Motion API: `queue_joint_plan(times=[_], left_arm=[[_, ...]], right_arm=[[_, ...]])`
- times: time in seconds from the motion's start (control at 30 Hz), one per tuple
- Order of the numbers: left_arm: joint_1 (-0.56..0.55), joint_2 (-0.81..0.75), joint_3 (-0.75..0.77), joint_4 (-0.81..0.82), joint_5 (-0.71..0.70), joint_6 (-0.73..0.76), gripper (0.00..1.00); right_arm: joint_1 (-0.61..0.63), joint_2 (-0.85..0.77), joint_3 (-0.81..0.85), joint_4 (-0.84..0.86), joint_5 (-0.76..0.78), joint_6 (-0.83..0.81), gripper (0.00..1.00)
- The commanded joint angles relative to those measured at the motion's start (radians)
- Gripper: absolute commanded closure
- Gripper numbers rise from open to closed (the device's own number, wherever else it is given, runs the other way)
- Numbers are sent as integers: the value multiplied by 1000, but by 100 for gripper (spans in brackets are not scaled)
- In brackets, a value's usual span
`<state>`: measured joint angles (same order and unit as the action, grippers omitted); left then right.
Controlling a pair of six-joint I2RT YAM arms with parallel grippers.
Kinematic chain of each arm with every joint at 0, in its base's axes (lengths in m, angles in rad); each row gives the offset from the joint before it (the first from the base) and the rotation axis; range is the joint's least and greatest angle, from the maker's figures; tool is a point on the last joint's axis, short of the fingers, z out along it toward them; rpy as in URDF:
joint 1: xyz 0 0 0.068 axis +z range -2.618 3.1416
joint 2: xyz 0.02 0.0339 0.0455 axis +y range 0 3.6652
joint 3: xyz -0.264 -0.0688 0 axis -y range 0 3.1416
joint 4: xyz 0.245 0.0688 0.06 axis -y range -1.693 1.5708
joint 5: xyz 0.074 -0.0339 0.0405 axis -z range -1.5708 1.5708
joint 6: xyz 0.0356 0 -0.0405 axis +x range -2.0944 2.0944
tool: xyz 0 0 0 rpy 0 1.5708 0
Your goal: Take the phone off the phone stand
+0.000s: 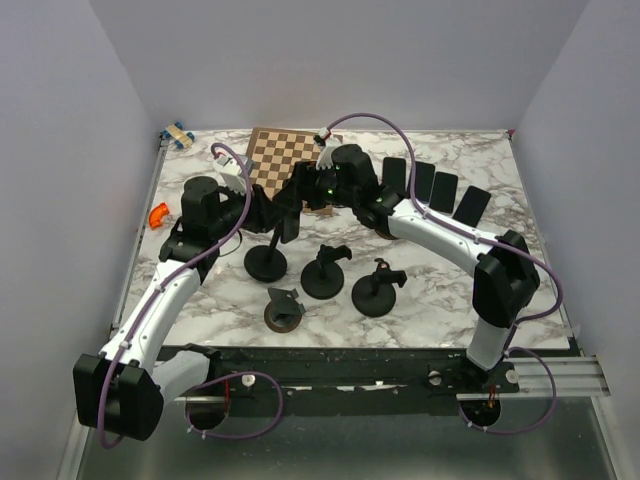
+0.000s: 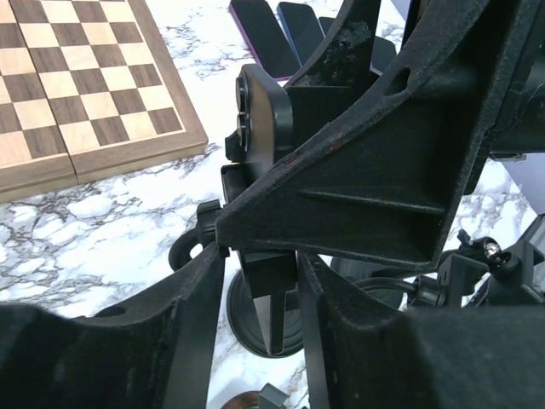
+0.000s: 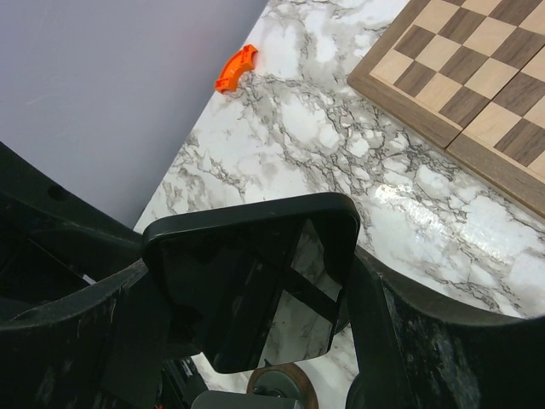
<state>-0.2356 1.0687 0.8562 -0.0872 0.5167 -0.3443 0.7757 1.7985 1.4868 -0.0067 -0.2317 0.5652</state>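
A black phone (image 3: 247,290) with a glossy screen stands upright between my right gripper's (image 3: 252,307) fingers, which are shut on its two side edges. In the left wrist view the phone (image 2: 260,111) shows edge-on, camera bumps facing left, above the cradle. I cannot tell whether it still sits in the cradle. The black phone stand (image 1: 265,262) has a round base on the marble table. My left gripper (image 2: 262,260) is closing on the stand's cradle, well above the base (image 2: 252,334). Both grippers meet over this stand in the top view.
Three more stands sit nearby: two black (image 1: 325,275) (image 1: 378,290) and one with a wooden base (image 1: 284,308). Several phones (image 1: 432,188) lie in a row at the back right. A chessboard (image 1: 285,152) lies behind. An orange piece (image 1: 158,214) is near the left edge.
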Motion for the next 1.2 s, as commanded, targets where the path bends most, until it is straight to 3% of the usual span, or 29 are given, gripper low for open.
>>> queue_joint_plan(times=[0.0,0.3,0.47,0.67,1.0,1.07,1.17], left_arm=[[-8,16,24,9,47,5,58],[-17,45,45,-9,111,10,65],[-18,50,55,-29,119,26,100],[12,41,26,29,177,-6,100],[59,15,-6,78,186,-36,100],[61,30,-1,61,177,-33,100],[70,29,2,59,173,-15,100]], right_arm=[[23,-16,49,22,11,13,99],[23,-15,49,18,63,30,99],[24,-19,42,19,63,13,99],[-37,-20,10,84,-207,-97,100],[-141,-8,0,193,-515,-83,99],[-141,-1,3,240,-570,-51,99],[-141,-2,-5,266,-532,-17,99]])
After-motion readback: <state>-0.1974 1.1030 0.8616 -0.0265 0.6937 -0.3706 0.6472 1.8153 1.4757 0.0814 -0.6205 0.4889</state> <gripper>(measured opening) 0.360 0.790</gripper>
